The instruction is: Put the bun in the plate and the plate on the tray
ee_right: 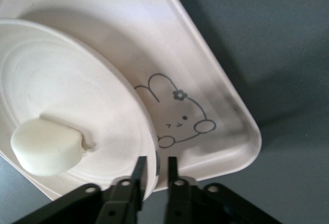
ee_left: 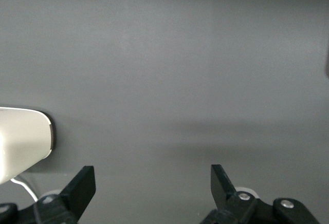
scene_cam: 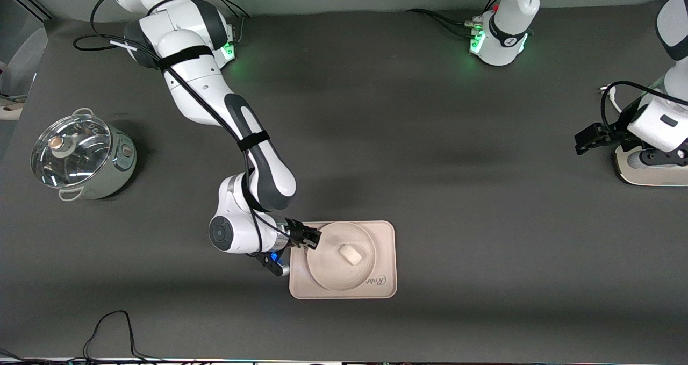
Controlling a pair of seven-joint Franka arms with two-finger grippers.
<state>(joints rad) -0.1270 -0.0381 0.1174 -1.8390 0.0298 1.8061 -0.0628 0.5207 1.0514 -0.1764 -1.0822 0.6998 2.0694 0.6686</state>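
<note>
Cream-beige round plate (scene_cam: 341, 256), carrying the small off-white bun (scene_cam: 350, 255), rests on the pink rectangular tray (scene_cam: 388, 259), right tool (scene_cam: 313, 237) opening at its rim, release under way; left tool (ee_left: 153, 184) waits wide over bare bench.

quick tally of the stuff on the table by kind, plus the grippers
buns: 1, the bun in the plate
plates: 1, the plate on the tray
trays: 1, the tray
lidded pots: 1, the pot toward the right arm's end
grippers: 2, right gripper opening at the plate's rim, left gripper waiting open
total: 6
</note>
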